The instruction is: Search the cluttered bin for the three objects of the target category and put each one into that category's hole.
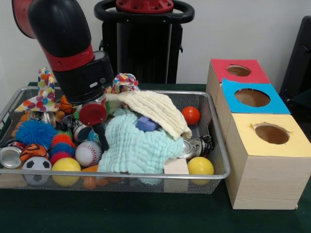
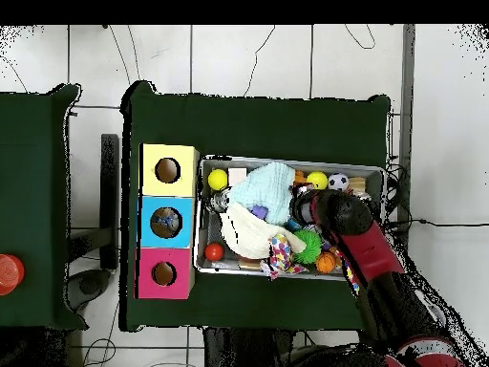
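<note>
Many balls lie in the wire bin: a baseball, a soccer ball, two yellow balls, and a red ball at the back. They look like the kind to find, but that is a guess. The gripper is low in the bin, just beside the baseball and the green cloth. Nobody can tell from here if it is spread or pressed together, or if it holds anything. A cream cloth covers more toys. Three boxes stand beside the bin, with a yellow hole, a blue hole and a red hole. To do well, the arm should come straight down over one ball, keep off the cloths, and lift slowly.
</note>
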{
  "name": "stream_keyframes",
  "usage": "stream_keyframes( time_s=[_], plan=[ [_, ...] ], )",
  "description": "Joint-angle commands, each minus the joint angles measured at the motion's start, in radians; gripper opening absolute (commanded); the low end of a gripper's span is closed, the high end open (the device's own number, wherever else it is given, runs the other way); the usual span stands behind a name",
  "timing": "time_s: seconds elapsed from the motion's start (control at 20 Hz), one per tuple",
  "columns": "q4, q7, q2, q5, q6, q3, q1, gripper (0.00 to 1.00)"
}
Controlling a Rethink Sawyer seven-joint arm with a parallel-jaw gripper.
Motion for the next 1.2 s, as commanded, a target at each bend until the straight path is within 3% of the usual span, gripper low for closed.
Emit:
stream_keyframes(
  time_s=[0.05,0.55,0.85,0.9,1.2],
  plan=[
    [0.126,0.143,0.005,0.029,0.109,0.076,-0.007,1.0],
    [0.128,0.103,0.05,0.017,0.02,0.116,-0.031,1.0],
    [0.101,0.096,0.059,0.007,0.026,0.101,-0.033,1.0],
    [0.096,0.087,0.062,-0.001,0.014,0.101,-0.036,0.0],
    [0.102,0.073,0.064,-0.001,-0.007,0.119,-0.055,0.0]
  ],
)
